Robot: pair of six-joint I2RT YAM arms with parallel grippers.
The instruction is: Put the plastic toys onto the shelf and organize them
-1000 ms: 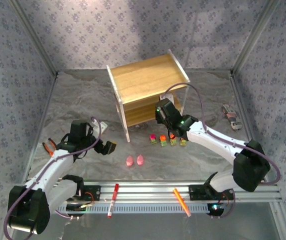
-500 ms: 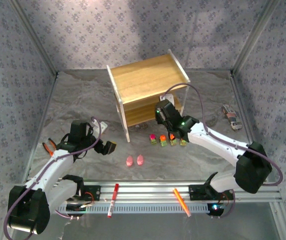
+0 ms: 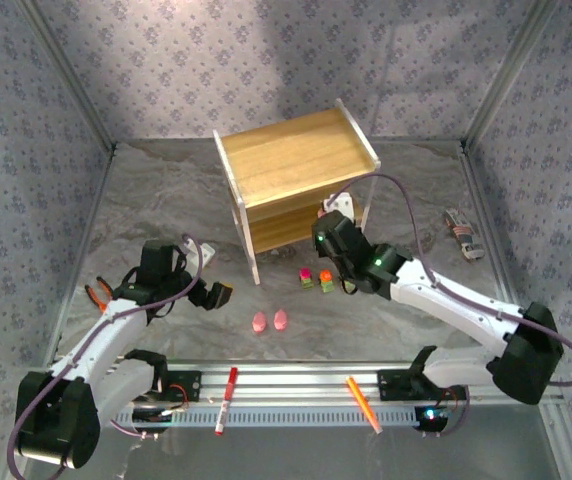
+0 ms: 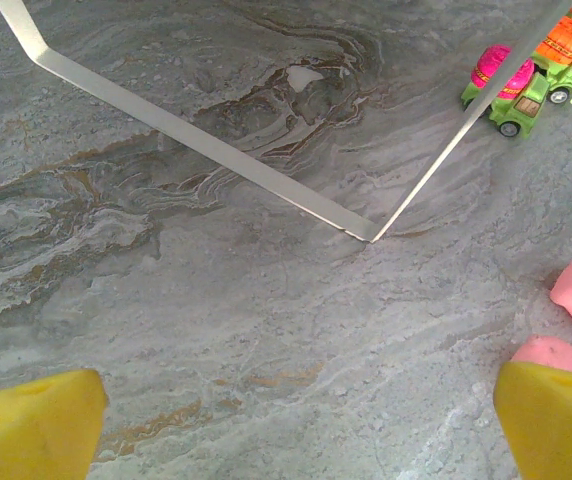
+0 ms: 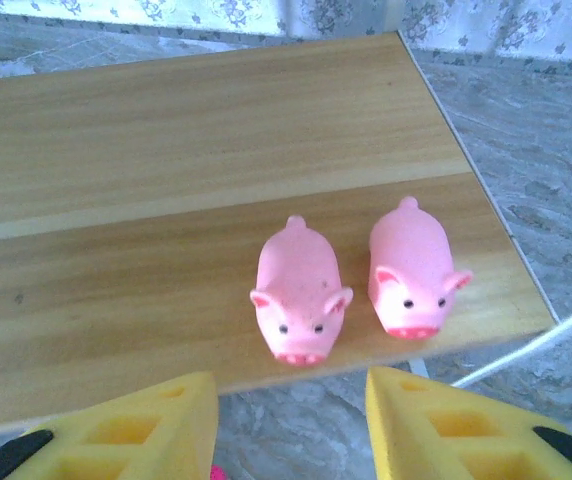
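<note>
While two pink pigs (image 5: 301, 300) sit on the shelf (image 5: 116, 150), right fingers (image 5: 136, 430) gape empty; left fingers (image 4: 31, 425) spread too, trucks (image 4: 491, 70) partly hidden behind the shelf's leg.

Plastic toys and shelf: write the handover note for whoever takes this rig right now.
Left gripper: open, empty, low over the grey marbled table.
Right gripper: open, empty, facing the two-tier wooden shelf.
Done: two glossy pink pig figures sit side by side on a shelf board.
Left: two more pink pigs, a pink-topped green truck and an orange-topped green truck lie on the table before the shelf.
</note>
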